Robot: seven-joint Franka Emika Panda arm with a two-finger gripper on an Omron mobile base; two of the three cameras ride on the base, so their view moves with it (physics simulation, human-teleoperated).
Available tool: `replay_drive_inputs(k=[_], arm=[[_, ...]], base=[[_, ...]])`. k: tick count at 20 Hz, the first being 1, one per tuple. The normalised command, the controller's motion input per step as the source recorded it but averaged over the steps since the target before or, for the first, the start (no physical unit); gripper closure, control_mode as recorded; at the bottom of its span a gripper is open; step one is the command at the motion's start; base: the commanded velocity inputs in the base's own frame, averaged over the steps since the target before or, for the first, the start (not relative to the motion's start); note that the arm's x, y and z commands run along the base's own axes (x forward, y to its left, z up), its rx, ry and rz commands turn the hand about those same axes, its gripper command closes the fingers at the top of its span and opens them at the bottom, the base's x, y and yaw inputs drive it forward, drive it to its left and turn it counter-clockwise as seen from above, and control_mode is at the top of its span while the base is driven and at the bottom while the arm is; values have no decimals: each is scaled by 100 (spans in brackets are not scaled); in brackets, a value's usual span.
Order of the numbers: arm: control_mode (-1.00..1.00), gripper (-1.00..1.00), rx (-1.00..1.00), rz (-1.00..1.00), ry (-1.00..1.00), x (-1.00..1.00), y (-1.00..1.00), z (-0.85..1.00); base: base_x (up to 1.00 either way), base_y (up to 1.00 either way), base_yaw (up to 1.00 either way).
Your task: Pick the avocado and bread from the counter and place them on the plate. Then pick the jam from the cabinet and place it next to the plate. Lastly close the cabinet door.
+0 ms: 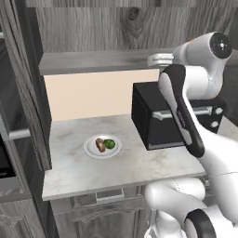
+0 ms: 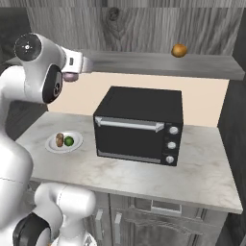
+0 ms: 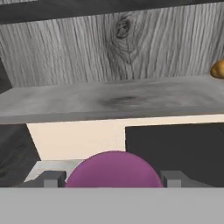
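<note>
My gripper is shut on the magenta-pink jam, whose rounded top fills the gap between the fingertips. The jar hangs under my hand, level with the front edge of the cabinet's grey shelf board, high above the counter. On the counter, the white plate carries the brown bread and the green avocado side by side. From the right base view the plate lies left of the oven, with bread and avocado on it.
A black boxy oven stands on the counter right of the plate. An orange-brown round fruit rests on the shelf board at the right. A tall dark wood panel borders the counter on the left.
</note>
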Motion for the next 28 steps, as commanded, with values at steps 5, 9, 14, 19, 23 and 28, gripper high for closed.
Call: replay_drive_inputs(k=[5,9,14,19,23,28], arm=[[-100,100,0,15,12,-60,32,0],[-100,100,0,24,16,-28,45,-5],[-100,100,0,33,9,-9,43,-26],[-100,100,1,41,1,0,29,-47],[-100,100,1,42,0,0,29,-66],[-100,100,0,40,0,0,36,-72]], base=[[0,0,0],[0,0,0],[0,0,0],[0,0,0],[0,0,0],[0,0,0]])
